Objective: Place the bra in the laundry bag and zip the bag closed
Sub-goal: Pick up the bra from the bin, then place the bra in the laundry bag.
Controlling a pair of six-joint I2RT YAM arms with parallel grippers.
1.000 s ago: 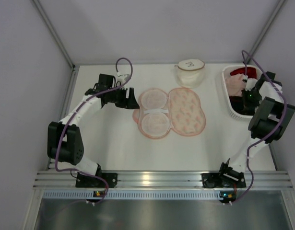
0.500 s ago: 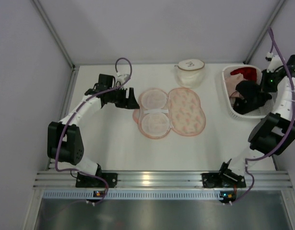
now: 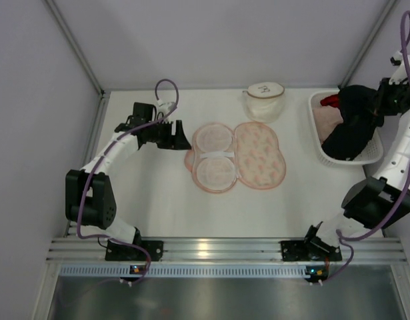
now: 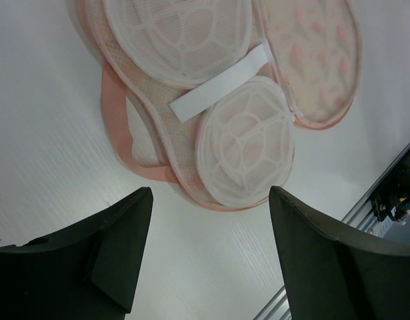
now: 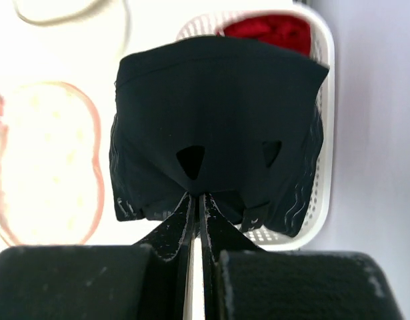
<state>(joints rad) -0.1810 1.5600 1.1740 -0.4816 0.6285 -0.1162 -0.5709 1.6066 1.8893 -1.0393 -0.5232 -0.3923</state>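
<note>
Black bra (image 5: 218, 127): bunched, hanging over the white basket (image 5: 323, 133), apparently lifted free of it; pinched in the clenched right tool (image 5: 195, 198).
Laundry bag (image 3: 258, 157): lying open, flat on the counter (image 3: 158, 200).
Left tool (image 4: 210, 200): released, empty, just beside the bag.

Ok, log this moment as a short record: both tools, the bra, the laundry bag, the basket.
left tool: open, holding nothing, beside the left edge of the laundry bag
right tool: shut on the black bra, raised above the basket
black bra: hanging from the right tool, not in the bag
laundry bag: pink mesh, lying unzipped and spread open mid-table
basket: white, back right, holds a red garment and a pink garment
white pouch: at the back of the table, untouched
task stage: bra picked up, not yet placed; zip not closed
</note>
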